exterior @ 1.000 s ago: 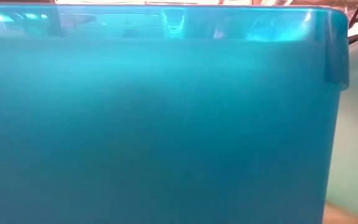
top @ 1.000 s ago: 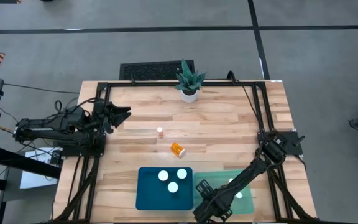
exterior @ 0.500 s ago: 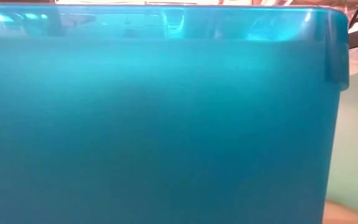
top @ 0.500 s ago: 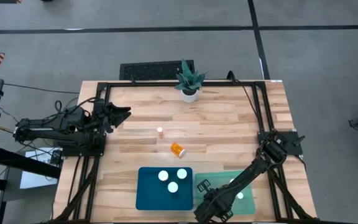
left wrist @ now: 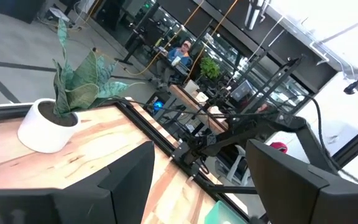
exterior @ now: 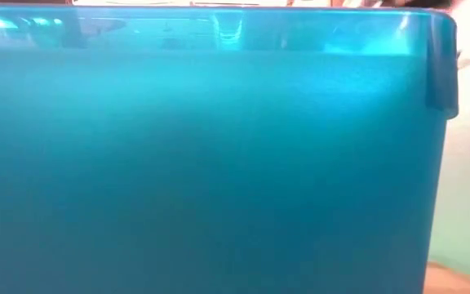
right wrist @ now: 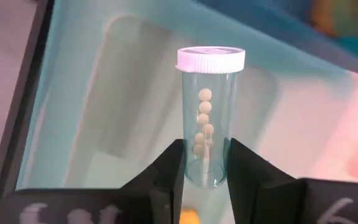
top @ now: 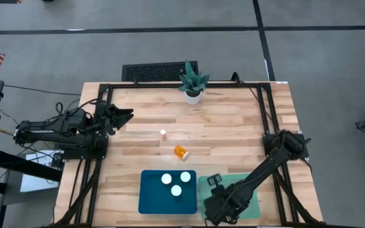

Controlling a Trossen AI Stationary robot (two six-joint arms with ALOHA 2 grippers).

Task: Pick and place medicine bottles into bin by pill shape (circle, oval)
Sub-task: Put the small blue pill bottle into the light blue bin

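gripping a bottle [right wrist: 207, 118] of round pills between closed fingers [right wrist: 169, 171], the right gripper [top: 215, 182] hangs over the mint bin [top: 253, 206], probably the bin for circles. three bottles sit in the blue bin [top: 146, 202]; two wait on the worktop [top: 233, 126]. the left gripper [top: 127, 114] rests open at the worktop's left edge.

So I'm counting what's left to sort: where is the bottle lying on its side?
In the high view, the tipped bottle lies mid-table on bare wood, just beyond the blue tray, with a small upright bottle nearest it.
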